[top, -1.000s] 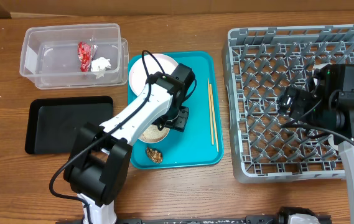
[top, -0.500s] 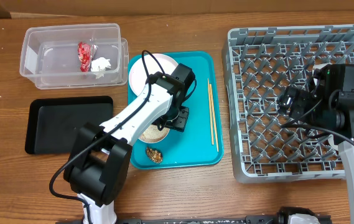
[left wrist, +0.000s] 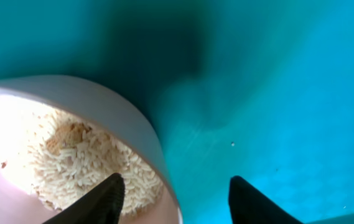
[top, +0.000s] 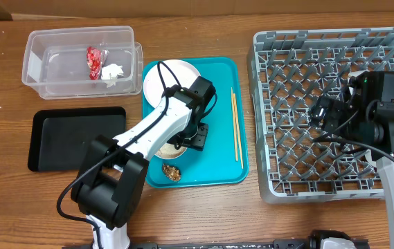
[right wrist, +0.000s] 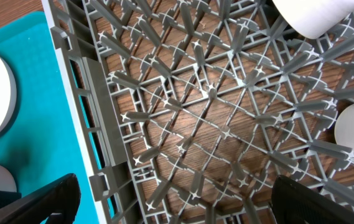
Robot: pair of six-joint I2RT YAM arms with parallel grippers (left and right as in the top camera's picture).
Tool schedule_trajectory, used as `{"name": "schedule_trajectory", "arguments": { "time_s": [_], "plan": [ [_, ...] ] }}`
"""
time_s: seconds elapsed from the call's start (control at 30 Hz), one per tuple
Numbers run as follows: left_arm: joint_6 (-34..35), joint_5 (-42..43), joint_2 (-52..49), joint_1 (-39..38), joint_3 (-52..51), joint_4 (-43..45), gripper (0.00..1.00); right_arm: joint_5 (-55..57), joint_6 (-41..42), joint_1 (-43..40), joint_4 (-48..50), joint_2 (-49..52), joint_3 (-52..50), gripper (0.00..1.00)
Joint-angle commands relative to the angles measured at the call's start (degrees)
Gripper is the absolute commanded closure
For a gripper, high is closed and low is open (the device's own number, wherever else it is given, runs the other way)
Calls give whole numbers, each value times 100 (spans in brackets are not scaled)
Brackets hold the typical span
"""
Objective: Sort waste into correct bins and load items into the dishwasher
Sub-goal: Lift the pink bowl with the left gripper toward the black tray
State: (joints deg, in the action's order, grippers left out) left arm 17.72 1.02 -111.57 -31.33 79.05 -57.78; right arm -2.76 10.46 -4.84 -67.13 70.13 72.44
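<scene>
The small pale bowl (left wrist: 71, 106) sat on the teal tray (top: 217, 69), just below the large white plate (top: 176, 72), and it was carrying a load: white rice grains (left wrist: 89, 165) heaped in the bottom with a tan lump on top. Its smooth rim curved up between the left fingers (left wrist: 105, 199). One was inside, over the rice. The other was outside, over bare teal. They were parted to about half their reach, with clear gaps to the rim on both sides and nothing held.

A brown food scrap (top: 172, 170) lay on the tray near its front edge. The thin wooden chopsticks (top: 235, 124) lay side by side along the tray's right side.

To the left on the wooden surface (top: 203, 28), the clear tub (top: 44, 48) held the red wrapper (top: 94, 61) and the white tissue (top: 113, 71), and the black tray (top: 72, 138) lay below it.

Far right, the right fingers (right wrist: 33, 202) were spread wide over the grey dish rack (top: 307, 104), gripping nothing.
</scene>
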Motion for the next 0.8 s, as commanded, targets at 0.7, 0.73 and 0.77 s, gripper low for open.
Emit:
{"name": "schedule_trajectory", "arguments": {
  "time_s": [0.7, 0.73, 0.77],
  "plan": [
    [57, -9, -17, -20, 116, -173, 96, -35, 2, -17, 57, 20, 2, 0],
    [59, -9, -2, -17, 212, -271, 96, -35, 2, -17, 57, 20, 2, 0],
    [57, -17, 11, -11, 302, -361, 96, -35, 2, -17, 57, 20, 2, 0]
  ]
}}
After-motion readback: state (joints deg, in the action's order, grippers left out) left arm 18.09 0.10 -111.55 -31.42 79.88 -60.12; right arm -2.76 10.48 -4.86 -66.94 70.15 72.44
